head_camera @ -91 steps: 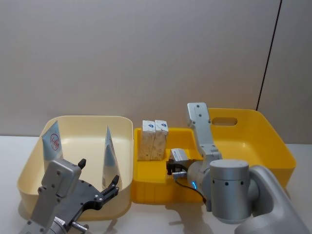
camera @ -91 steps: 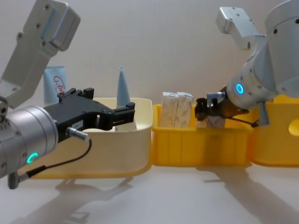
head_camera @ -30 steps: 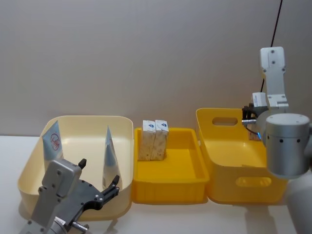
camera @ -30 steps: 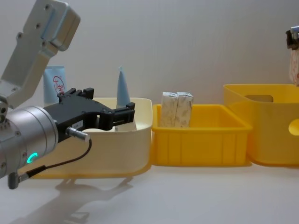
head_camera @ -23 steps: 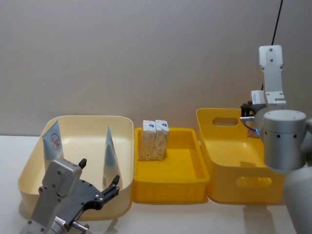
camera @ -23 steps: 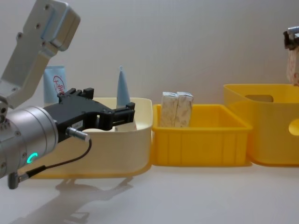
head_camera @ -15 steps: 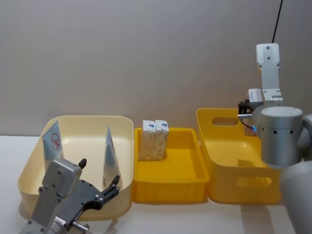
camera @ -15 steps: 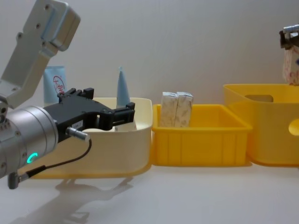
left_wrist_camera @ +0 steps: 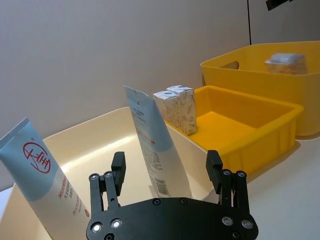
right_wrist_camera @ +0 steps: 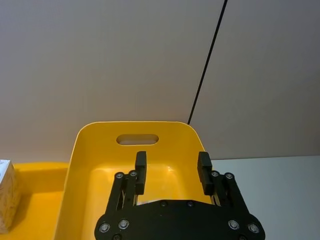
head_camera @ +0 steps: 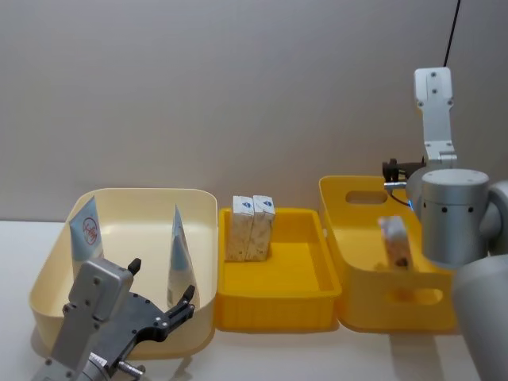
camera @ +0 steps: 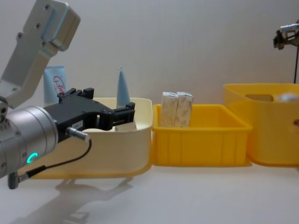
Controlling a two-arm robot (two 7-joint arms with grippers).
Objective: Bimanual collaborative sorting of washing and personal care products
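Two blue-and-white squeeze tubes (head_camera: 85, 230) (head_camera: 178, 255) stand upright in the cream bin (head_camera: 46, 279). Two white cartons (head_camera: 252, 228) stand side by side at the back left of the small yellow tray (head_camera: 274, 308). A third carton (head_camera: 394, 240), blurred, is inside the large yellow bin (head_camera: 347, 189); it also shows as the carton (left_wrist_camera: 286, 63) in the left wrist view. My right gripper (right_wrist_camera: 172, 167) hangs open and empty above that bin. My left gripper (left_wrist_camera: 166, 167) is open at the cream bin's near wall, facing the nearer tube (left_wrist_camera: 155, 150) without touching it.
The three bins stand in a row touching each other, cream on the left, the large yellow one on the right. A plain wall rises close behind them. Bare white table lies in front of the bins.
My right gripper carried a carton from the small yellow tray to above the large yellow bin, then opened; the carton dropped into the bin. The left arm has not moved.
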